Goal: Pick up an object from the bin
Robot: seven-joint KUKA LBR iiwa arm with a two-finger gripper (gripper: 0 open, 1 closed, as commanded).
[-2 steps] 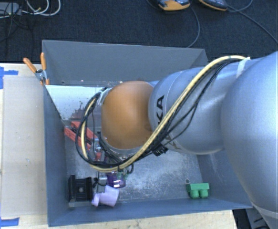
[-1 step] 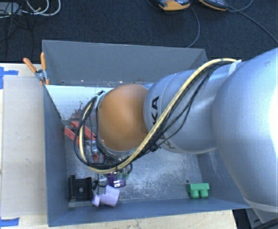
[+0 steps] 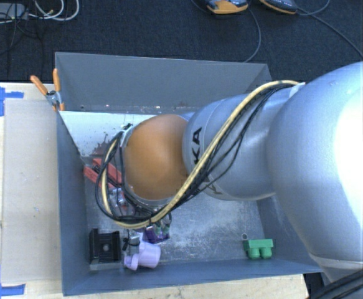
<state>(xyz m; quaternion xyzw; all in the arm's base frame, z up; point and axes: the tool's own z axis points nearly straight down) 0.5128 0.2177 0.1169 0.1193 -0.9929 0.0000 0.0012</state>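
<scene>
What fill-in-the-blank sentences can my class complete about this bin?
In the bin, the small block at lower right is ____.
The boxy thing at lower left is ____.
The rounded cover on the arm's wrist is ____.
Missing words: green, black, orange.

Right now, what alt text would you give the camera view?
A silver arm with an orange wrist cover reaches from the right into the left half of a grey metal bin. Below the cover lie a lilac plastic piece and a black square block; a green block sits apart at lower right.
</scene>
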